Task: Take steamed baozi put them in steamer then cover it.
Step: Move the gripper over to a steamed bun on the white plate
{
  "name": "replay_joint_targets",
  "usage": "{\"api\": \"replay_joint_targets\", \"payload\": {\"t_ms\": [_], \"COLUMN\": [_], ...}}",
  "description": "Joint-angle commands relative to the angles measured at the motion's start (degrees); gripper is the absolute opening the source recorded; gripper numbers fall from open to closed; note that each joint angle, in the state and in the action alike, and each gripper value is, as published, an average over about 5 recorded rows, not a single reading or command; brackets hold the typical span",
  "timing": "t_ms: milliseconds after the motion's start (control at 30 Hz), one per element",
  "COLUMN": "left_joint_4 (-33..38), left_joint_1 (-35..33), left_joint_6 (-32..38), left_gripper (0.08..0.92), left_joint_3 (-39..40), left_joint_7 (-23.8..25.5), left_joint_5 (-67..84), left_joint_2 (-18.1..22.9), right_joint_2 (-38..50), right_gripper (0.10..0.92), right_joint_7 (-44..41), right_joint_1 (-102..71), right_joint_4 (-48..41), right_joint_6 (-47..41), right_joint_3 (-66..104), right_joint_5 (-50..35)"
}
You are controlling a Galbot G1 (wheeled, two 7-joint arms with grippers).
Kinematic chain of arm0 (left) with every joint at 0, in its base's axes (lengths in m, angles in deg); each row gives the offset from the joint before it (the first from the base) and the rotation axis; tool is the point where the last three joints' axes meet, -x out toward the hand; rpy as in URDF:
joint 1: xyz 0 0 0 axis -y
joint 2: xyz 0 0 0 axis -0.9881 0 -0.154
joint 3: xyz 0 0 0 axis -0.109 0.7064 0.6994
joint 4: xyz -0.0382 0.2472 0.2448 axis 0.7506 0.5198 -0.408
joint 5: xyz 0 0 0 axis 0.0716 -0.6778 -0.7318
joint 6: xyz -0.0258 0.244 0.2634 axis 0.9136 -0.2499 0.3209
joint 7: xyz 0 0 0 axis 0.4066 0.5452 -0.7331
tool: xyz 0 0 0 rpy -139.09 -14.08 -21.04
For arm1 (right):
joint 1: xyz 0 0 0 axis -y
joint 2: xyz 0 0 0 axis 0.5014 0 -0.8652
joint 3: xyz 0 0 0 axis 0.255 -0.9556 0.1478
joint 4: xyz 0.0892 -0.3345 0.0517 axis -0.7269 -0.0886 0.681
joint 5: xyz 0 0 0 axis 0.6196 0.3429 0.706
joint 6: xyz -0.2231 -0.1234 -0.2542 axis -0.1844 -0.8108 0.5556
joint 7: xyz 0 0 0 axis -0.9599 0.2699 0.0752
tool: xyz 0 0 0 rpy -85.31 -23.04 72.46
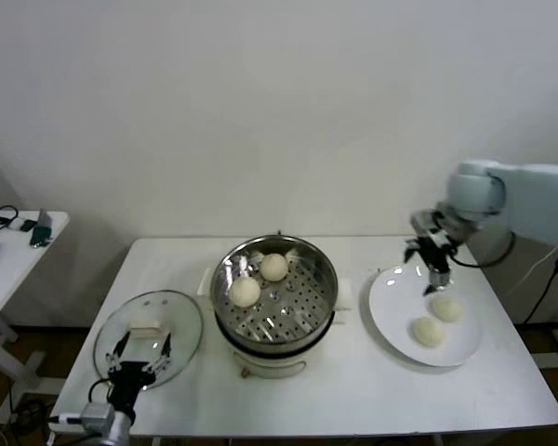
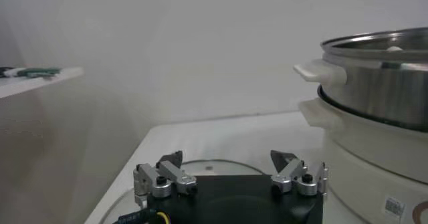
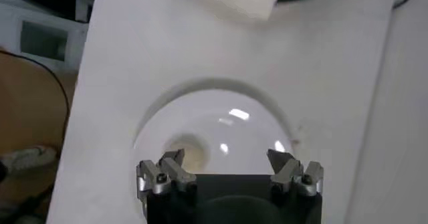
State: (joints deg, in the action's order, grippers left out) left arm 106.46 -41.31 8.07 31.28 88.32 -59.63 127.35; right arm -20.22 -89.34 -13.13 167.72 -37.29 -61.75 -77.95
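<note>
White table [image 1: 353,395] — carries cover [image 1: 149,336], steamer [image 1: 275,307], plate [image 1: 391,321].

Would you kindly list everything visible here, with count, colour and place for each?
Table: one, white, under everything.
Steamer: one, steel on a white base, table centre.
Baozi in steamer: two, cream, on its tray.
Plate: one, white, right of steamer.
Baozi on plate: two, cream.
Lid: one, clear glass with cream handle, flat on table left of steamer.
Side table: one, white, far left, small items on it.
Left gripper: open, over the lid.
Right gripper: open, above the plate.
</note>
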Motion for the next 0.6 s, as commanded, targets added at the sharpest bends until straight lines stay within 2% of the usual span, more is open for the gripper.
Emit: {"api": "replay_joint_targets", "payload": {"t_ms": [33, 467, 600], "left_joint_4": [-0.11, -0.36, -0.26], "left_joint_1": [-0.19, -0.86, -0.88], "left_joint_6": [0.08, 0.44, 0.38], "left_gripper": [0.823, 0.823, 0.823], "left_joint_3": [-0.11, -0.07, -0.12], "left_joint_7": [0.00, -0.09, -0.11], "left_joint_5": [-0.20, -0.54, -0.59], "left_joint_2": [0.15, 0.47, 0.42], "right_joint_2": [10.03, 4.08, 2.83], "right_gripper": [0.823, 0.823, 0.797], "right_joint_7": [0.37, 4.53, 5.47], "right_joint_1": [-16.84, -28.28, -29.41], "right_joint_4": [-3.65, -8.97, -9.69], "right_joint_6": [0.82, -1.59, -2.19], "right_joint_3": [9.02, 19.94, 20.87], "right_joint_5": [9.16, 10.62, 10.37]}}
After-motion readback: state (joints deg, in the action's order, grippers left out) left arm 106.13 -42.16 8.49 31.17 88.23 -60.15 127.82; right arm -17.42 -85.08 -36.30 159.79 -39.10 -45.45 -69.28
